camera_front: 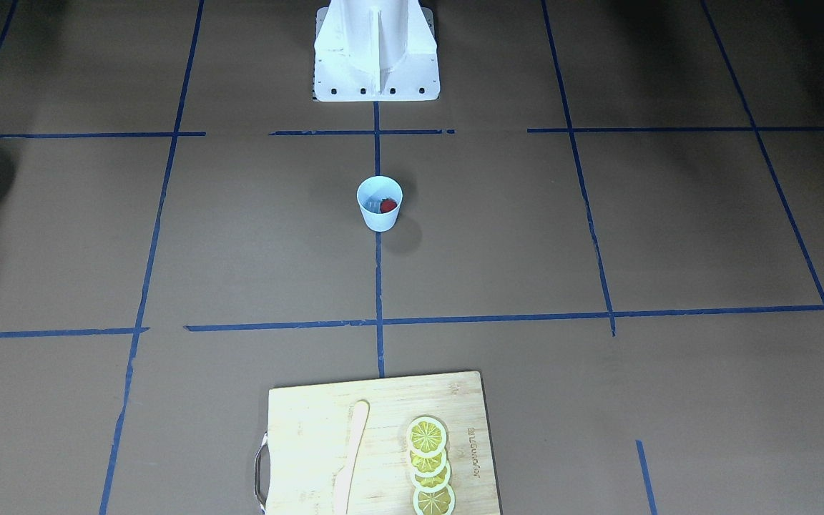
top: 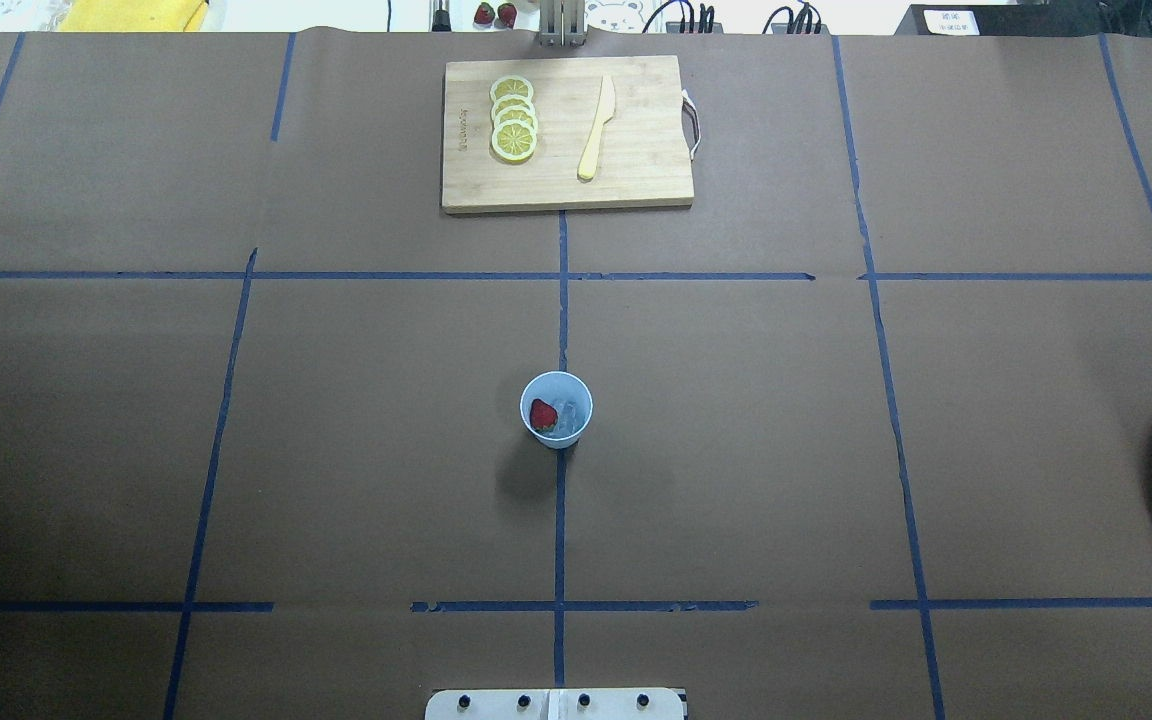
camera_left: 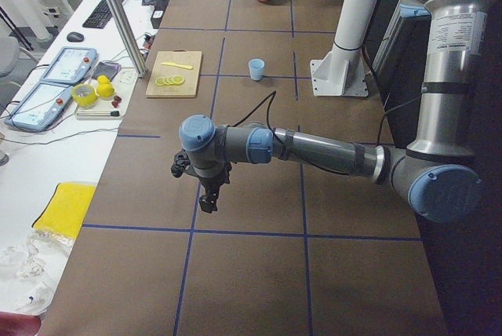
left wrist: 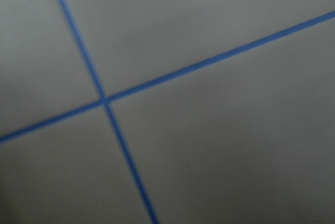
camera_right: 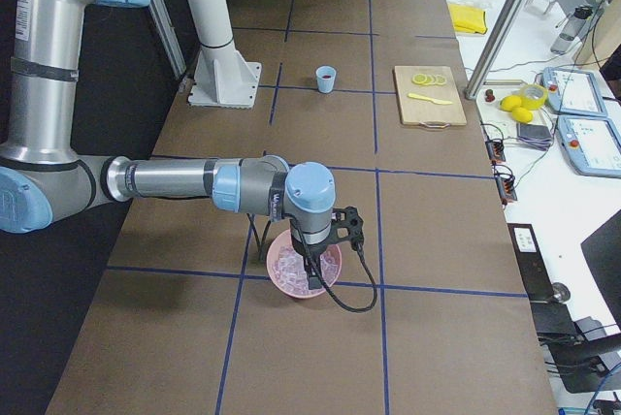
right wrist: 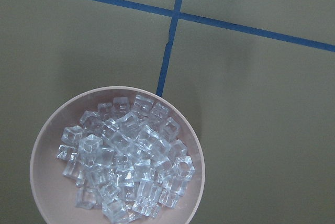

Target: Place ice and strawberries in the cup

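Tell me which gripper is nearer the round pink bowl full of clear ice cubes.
Right. The right gripper hangs directly above the round pink bowl of clear ice cubes; the left gripper is far off, near the opposite end of the table.

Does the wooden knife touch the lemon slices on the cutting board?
Apart. The overhead view shows a strip of bare cutting board between the knife and the lemon slices.

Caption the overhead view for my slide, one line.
A light blue cup holding a strawberry and ice stands mid-table, with lemon slices and a knife on the cutting board beyond.
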Action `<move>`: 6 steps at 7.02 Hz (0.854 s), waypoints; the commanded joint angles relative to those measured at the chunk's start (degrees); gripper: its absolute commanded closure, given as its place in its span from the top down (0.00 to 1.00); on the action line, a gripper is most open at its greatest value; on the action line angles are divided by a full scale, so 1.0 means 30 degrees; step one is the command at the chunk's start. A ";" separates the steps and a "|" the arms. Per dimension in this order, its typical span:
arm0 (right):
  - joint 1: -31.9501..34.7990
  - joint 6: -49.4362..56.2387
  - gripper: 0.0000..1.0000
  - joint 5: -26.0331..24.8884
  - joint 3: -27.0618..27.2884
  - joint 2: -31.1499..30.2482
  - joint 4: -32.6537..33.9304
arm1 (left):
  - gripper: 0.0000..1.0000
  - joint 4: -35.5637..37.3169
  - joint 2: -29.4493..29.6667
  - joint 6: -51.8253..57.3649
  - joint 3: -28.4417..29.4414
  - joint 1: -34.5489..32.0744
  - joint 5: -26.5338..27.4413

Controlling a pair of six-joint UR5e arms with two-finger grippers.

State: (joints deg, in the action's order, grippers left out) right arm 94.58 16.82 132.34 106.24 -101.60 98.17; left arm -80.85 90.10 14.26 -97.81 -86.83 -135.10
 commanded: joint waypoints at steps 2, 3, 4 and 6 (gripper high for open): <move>0.0028 -0.0039 1.00 -0.0022 0.0063 0.0028 0.0000 | 1.00 -0.0061 -0.0180 -0.0560 0.0703 -0.1959 0.0530; 0.0028 -0.0039 1.00 0.0006 0.0064 0.0028 0.0000 | 1.00 -0.0061 -0.0266 -0.0505 0.0700 -0.2023 0.0560; 0.0028 -0.0039 1.00 0.0007 0.0122 -0.0001 0.0000 | 1.00 -0.0061 -0.0412 -0.0476 0.0671 -0.2023 0.0560; 0.0028 -0.0010 1.00 -0.0023 0.0122 -0.0002 0.0000 | 1.00 -0.0003 -0.0414 -0.0446 0.0701 -0.2023 0.0560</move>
State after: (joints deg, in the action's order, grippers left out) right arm 94.66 16.72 132.30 106.58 -101.59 98.17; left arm -80.95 88.91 12.85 -95.59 -92.86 -133.39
